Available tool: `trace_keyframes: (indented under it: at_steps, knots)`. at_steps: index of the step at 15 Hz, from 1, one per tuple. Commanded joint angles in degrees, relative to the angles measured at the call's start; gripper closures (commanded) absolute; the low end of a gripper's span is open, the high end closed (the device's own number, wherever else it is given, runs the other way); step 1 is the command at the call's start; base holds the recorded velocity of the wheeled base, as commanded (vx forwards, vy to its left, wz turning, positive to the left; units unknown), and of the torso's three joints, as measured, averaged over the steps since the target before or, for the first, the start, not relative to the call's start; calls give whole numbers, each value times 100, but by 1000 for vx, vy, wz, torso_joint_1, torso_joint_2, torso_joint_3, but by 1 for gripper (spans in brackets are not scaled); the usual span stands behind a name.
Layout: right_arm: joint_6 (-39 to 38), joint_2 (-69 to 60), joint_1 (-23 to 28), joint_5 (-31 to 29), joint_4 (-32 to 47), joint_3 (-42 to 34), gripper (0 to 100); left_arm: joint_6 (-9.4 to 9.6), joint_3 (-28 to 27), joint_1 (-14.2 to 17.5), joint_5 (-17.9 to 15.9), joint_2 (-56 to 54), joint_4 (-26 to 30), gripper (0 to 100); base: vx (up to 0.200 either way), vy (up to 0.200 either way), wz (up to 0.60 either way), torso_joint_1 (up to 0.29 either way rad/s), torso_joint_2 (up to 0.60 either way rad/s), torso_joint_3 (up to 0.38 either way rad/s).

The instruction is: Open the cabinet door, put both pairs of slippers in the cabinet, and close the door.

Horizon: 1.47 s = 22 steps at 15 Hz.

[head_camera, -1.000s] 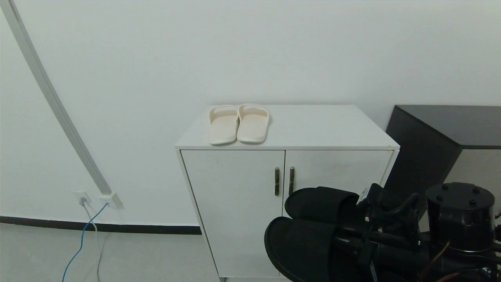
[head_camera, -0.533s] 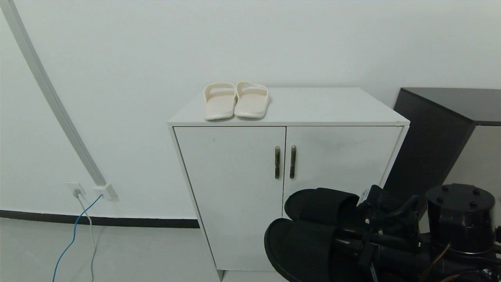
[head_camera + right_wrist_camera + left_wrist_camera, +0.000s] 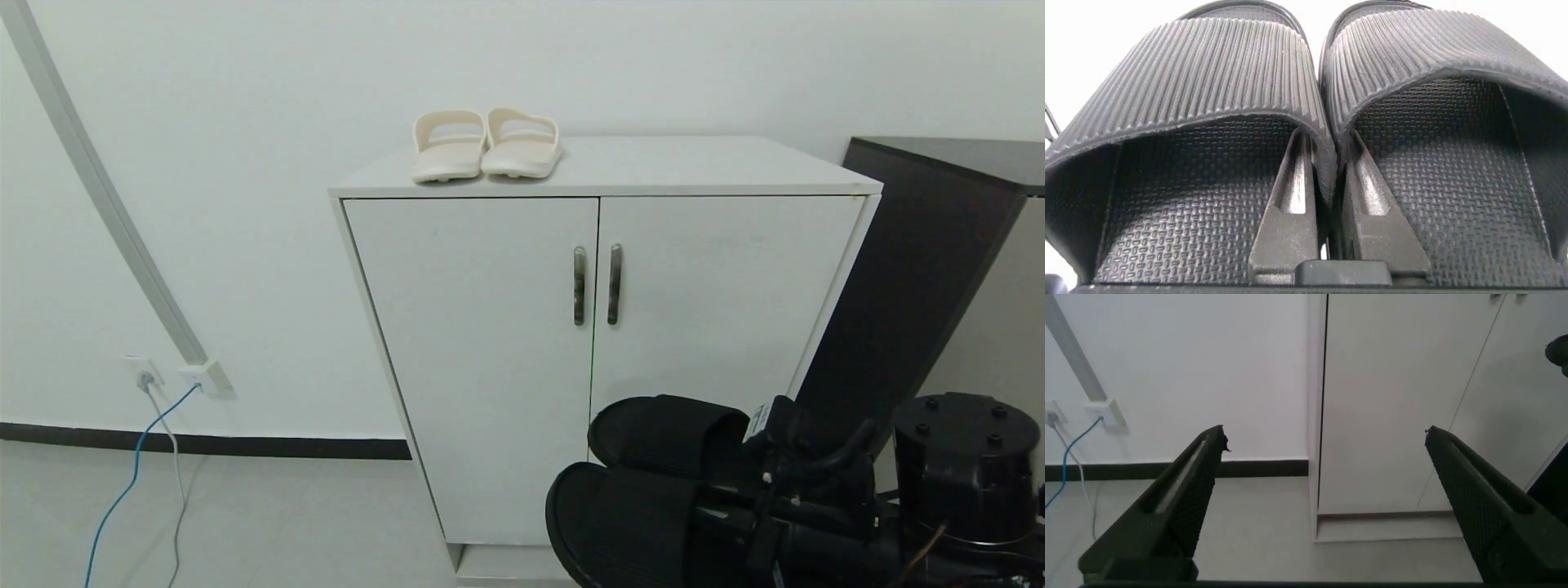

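A white two-door cabinet (image 3: pixel 490 367) stands against the wall with both doors shut, its dark handles (image 3: pixel 596 284) side by side at the middle. A cream pair of slippers (image 3: pixel 486 144) lies on its top at the left. In front of the right door, low down, my right gripper (image 3: pixel 747 478) is shut on a black pair of slippers (image 3: pixel 645 482); its fingers (image 3: pixel 1290 216) pinch the two inner edges of the black pair of slippers (image 3: pixel 1208 147) together. My left gripper (image 3: pixel 1323 437) is open, low before the cabinet's left lower corner (image 3: pixel 1319 527), holding nothing.
A dark cabinet (image 3: pixel 922 261) stands right of the white one. On the wall to the left are a slanted grey conduit (image 3: pixel 98 188) and sockets (image 3: pixel 175 376) with a blue cable (image 3: pixel 122 490) trailing to the floor. Bare floor (image 3: pixel 245 523) lies left of the cabinet.
The head view has shifted lower, so the cabinet sits higher in the picture and shows more of its front. The right gripper keeps its hold on the black slippers.
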<state>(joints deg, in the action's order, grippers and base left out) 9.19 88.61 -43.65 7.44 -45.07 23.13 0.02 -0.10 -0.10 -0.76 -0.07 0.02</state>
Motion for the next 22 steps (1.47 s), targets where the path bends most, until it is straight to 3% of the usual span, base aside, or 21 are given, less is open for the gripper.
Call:
trace_keyframes:
  at_steps: [1,4,15,16,17,18,19,20,21,22]
  knots:
    - [-5,24,-3,12,-2,-1,100,-2,1,1,-4,7,-2,0,0,0,0,-32,447,369]
    - [-5,42,-3,12,-2,-10,100,6,1,1,-12,7,-2,0,0,0,0,-23,393,357]
    - [-31,147,6,39,-37,-45,100,24,-8,-105,-30,315,6,0,0,0,0,0,0,0]
    - [-31,156,-3,39,-63,-45,100,-29,-192,-131,-39,464,-38,0,0,0,0,0,0,0]
    - [-31,156,6,39,-90,-45,100,-292,-808,-131,-109,798,-117,0,0,0,0,0,0,0]
    - [-31,156,6,39,-90,-45,100,-539,-1405,-131,-329,1317,-117,0,0,0,0,-17,173,134]
    - [-31,156,6,47,-90,-45,100,-556,-1766,-131,-707,1871,-143,0,0,0,0,-7,105,80]
    - [-31,156,6,39,-90,-71,100,-539,-2003,-148,-1243,2328,-213,0,0,0,0,-7,66,51]
    - [-31,147,6,39,-116,-98,100,-547,-2170,-228,-2060,2706,-451,0,0,0,0,0,0,0]
    - [-31,139,6,39,-151,-107,100,-547,-2240,-245,-2482,2987,-591,0,0,0,0,0,0,0]
